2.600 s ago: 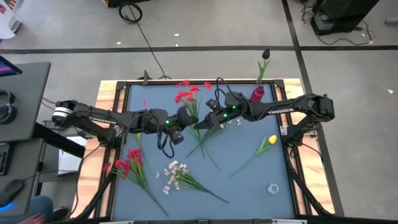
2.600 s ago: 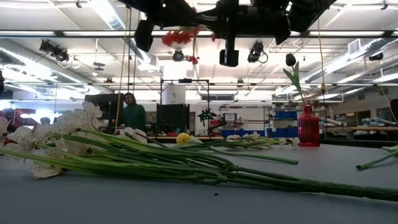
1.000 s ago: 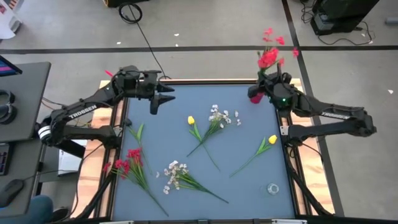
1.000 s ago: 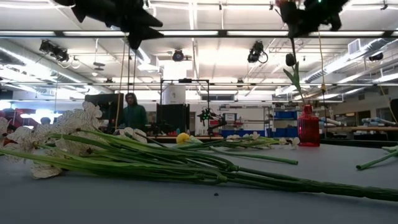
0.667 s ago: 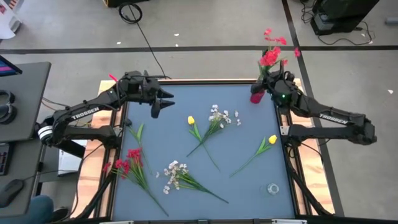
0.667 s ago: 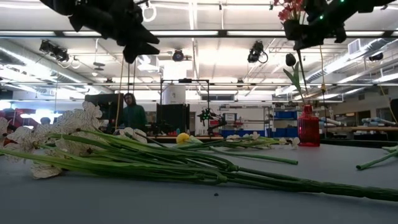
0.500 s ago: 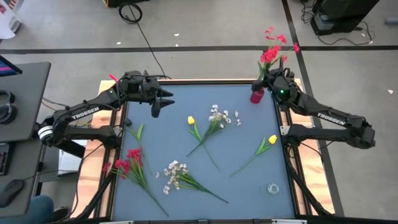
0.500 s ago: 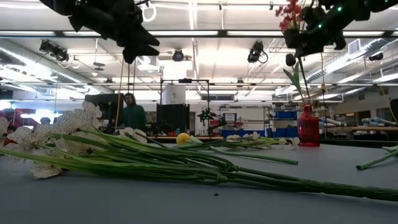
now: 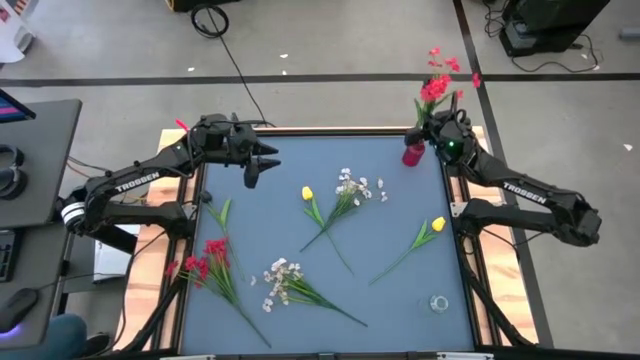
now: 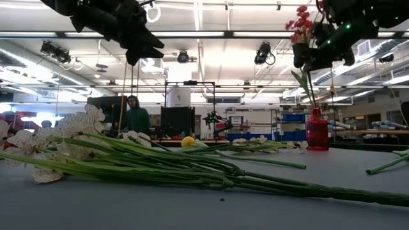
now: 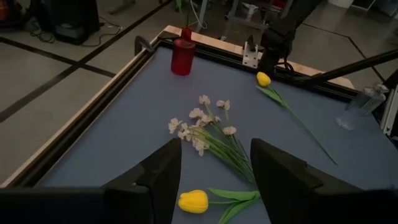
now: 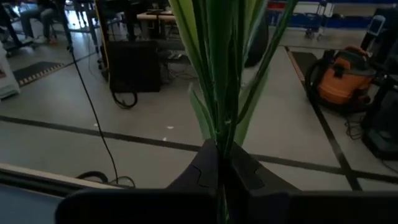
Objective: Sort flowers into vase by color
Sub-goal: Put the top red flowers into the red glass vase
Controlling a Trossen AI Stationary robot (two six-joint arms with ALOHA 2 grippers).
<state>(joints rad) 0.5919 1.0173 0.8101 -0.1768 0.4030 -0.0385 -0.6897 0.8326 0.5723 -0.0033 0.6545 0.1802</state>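
**A:** Start at the right gripper point(image 9: 447, 141) — what is it doing?

**B:** Its fingers are pinched together on the green stems of the red flower bunch point(image 9: 434, 85), which it holds upright above the red vase point(image 9: 413, 153) at the far right corner of the table point(image 9: 300, 215). The right wrist view shows the stems point(image 12: 224, 74) rising straight out from between the two fingers. I'd judge it holds them low down so the stem ends can go into the narrow neck.

**A:** Are the stems in the vase already?

**B:** I cannot tell. In the low view the bunch sits well up over the vase, and a dark-headed stem point(image 10: 299, 62) stands in the vase already. Red into red fits sorting by color.

**A:** And the left gripper point(image 9: 262, 160)?

**B:** Empty, fingers apart, hanging over the far left part of the table — seemingly waiting clear of the right arm. Its wrist view looks down on a yellow tulip point(image 11: 193, 201) and a white spray point(image 11: 202, 124) lying beside each other mid-table.

**A:** What else is left to sort?

**B:** A second yellow tulip point(image 9: 437, 225) near the right edge, another red cluster point(image 9: 205, 258) at the near left, a second white spray point(image 9: 278, 279) beside it, and a clear vase point(image 9: 438, 302) at the near right, empty as far as I can see.
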